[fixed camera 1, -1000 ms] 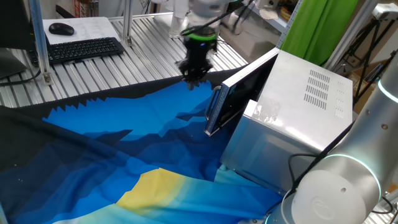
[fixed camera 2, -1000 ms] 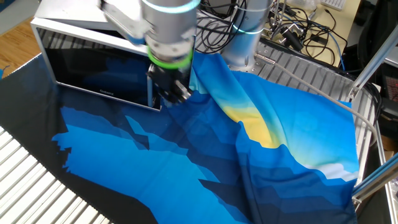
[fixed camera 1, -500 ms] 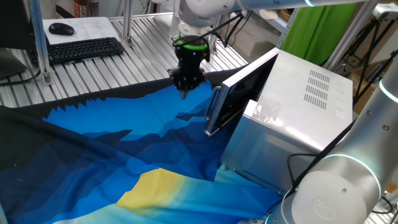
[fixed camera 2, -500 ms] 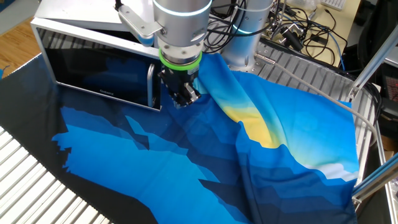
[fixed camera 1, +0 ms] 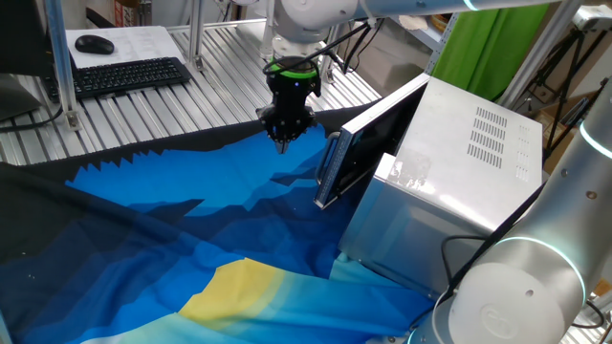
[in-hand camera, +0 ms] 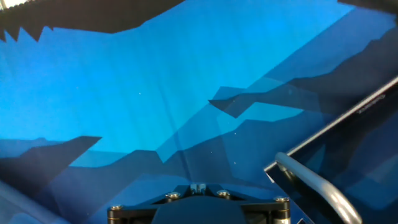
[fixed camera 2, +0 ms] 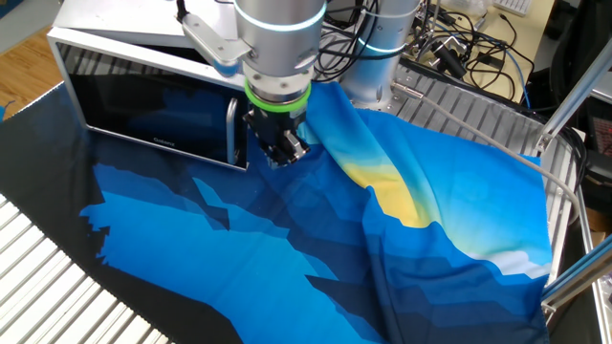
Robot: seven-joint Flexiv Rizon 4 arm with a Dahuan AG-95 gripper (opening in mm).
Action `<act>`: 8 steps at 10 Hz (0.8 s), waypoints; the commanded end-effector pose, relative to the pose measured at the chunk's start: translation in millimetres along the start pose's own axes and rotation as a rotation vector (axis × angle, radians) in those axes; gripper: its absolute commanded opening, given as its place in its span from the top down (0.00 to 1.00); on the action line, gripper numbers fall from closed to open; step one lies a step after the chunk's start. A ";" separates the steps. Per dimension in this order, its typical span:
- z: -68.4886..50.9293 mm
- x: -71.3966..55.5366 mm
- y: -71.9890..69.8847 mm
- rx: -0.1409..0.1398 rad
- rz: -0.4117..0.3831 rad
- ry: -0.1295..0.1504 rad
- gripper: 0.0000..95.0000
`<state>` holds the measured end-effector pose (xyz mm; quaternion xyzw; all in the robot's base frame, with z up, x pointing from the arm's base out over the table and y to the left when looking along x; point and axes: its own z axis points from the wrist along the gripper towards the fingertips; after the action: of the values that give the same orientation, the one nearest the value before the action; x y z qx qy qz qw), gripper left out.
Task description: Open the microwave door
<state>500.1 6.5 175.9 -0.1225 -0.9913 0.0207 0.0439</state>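
The silver microwave [fixed camera 1: 469, 162] stands at the right of the table, its casing [fixed camera 2: 115, 24] also showing at the top left of the other fixed view. The microwave door [fixed camera 1: 375, 134] [fixed camera 2: 153, 115] with its dark glass stands partly ajar. Its slim silver handle [fixed camera 1: 333, 164] [fixed camera 2: 231, 129] [in-hand camera: 314, 190] runs along the free edge. My gripper [fixed camera 1: 283, 143] [fixed camera 2: 277, 158] [in-hand camera: 198, 186] hangs tip-down just above the blue cloth, close beside the handle but apart from it. The jaws are shut with nothing between them.
A blue and yellow cloth [fixed camera 1: 191, 220] [fixed camera 2: 316, 239] covers the table under the microwave. A keyboard [fixed camera 1: 129, 75] and mouse [fixed camera 1: 94, 43] lie at the back left. Cables [fixed camera 2: 459, 48] crowd the space behind the arm's base. A second arm's body [fixed camera 1: 521, 287] fills the near right corner.
The gripper has shifted a little away from the door's handle edge over the last second and has nearly settled. The door stands at the same angle. The jaws stay shut.
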 end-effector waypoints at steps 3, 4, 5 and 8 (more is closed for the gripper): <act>0.1 0.4 -0.4 -0.020 -0.159 0.007 1.00; 0.1 0.4 -0.4 -0.018 -0.141 0.004 1.00; 1.1 2.6 6.1 -0.016 -0.123 0.001 1.00; 1.2 4.4 28.8 -0.013 -0.107 0.004 1.00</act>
<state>503.0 34.9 173.3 -0.0567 -0.9973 0.0099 0.0467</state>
